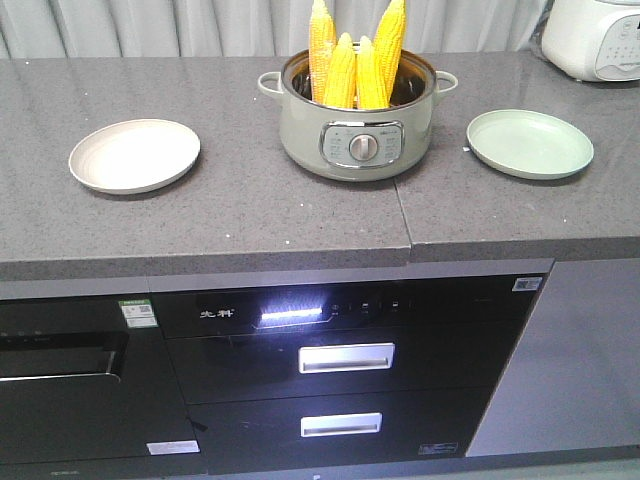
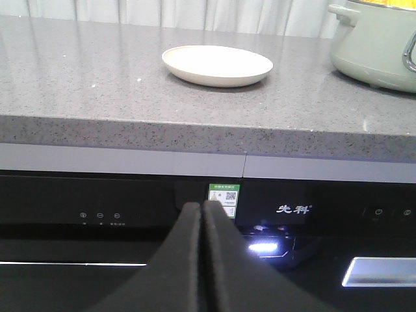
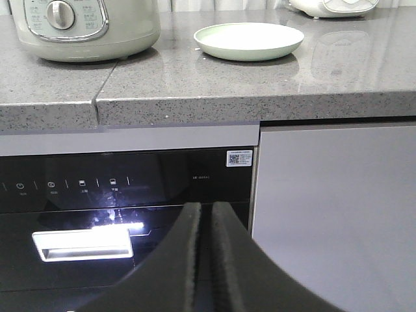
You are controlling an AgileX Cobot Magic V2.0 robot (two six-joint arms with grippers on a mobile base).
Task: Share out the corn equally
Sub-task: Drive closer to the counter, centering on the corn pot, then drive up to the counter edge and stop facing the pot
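Corn [image 1: 355, 60]: four cobs showing, all standing upright in pot [image 1: 355, 145], long axis vertical, tips pointing up.
Pot sitting up and right of left gripper [image 2: 201, 214], up and left of right gripper [image 3: 205, 211]; neither arm looking clearly nearer.
Both grippers at about table-top height, just off front edge, jaws closed together, holding nothing.
Beige plate [image 1: 134, 155] lying ahead of left gripper, green plate [image 1: 529, 143] ahead of right; both plates carrying nothing.
Judging next move: gripper needing to rise, open, and take a cob from above.
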